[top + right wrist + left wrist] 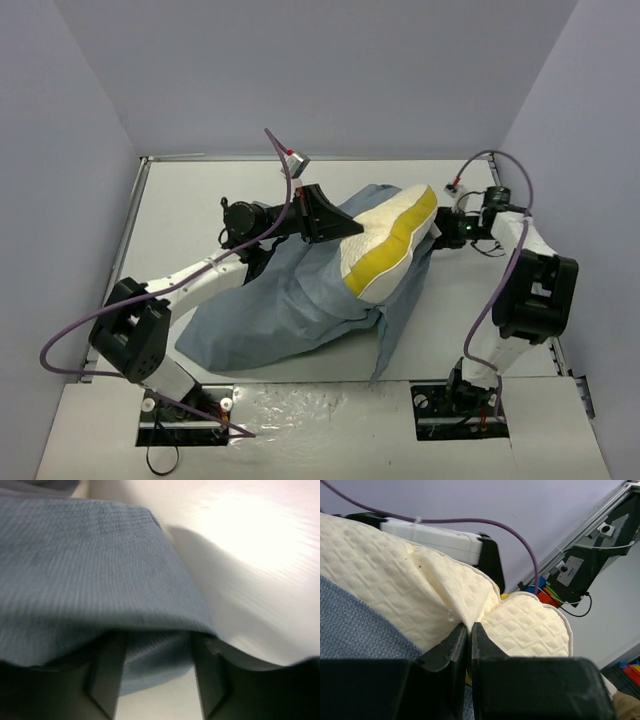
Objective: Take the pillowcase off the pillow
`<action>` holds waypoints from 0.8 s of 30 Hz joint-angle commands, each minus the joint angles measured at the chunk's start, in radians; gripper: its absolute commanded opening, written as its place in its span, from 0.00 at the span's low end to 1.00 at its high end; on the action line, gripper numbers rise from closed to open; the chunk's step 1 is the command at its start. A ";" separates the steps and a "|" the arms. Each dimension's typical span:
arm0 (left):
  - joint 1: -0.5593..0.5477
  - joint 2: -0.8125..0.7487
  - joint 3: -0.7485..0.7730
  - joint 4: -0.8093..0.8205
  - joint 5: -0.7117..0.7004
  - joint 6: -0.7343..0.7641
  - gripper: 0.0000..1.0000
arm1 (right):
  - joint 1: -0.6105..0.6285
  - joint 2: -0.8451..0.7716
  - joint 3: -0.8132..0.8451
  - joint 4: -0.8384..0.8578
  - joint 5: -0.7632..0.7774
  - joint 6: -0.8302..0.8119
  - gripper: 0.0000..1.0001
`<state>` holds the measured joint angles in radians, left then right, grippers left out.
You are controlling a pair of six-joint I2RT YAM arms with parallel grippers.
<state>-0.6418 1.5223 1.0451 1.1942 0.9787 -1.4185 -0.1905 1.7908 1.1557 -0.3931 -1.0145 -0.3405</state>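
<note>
Pillow (385, 228) half out of wrinkled pillowcase (280, 305)

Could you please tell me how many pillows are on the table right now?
1. The cream pillow lies in the middle, partly out of the blue-grey pillowcase. No second one shows, though the bunched cloth could hide something.

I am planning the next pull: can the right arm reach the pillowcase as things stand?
Probably yes. The right gripper is open, and the pillowcase cloth lies between its jaws, with nothing in front. The left gripper, shut on the pillow, is on the other side and does not block it.
</note>
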 commanded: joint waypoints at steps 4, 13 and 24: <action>-0.032 0.172 0.027 0.212 -0.124 0.187 0.02 | -0.209 -0.344 0.136 -0.035 0.289 0.028 0.72; -0.110 0.456 0.164 0.124 -0.186 0.317 0.02 | -0.286 -0.452 0.168 -0.182 0.121 0.175 0.91; -0.187 0.530 0.130 -0.090 -0.218 0.524 0.02 | -0.062 -0.351 0.047 -0.193 0.106 0.179 1.00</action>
<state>-0.8204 2.0682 1.1797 1.0195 0.7685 -0.9459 -0.3546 1.4048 1.2308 -0.5549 -0.8970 -0.1646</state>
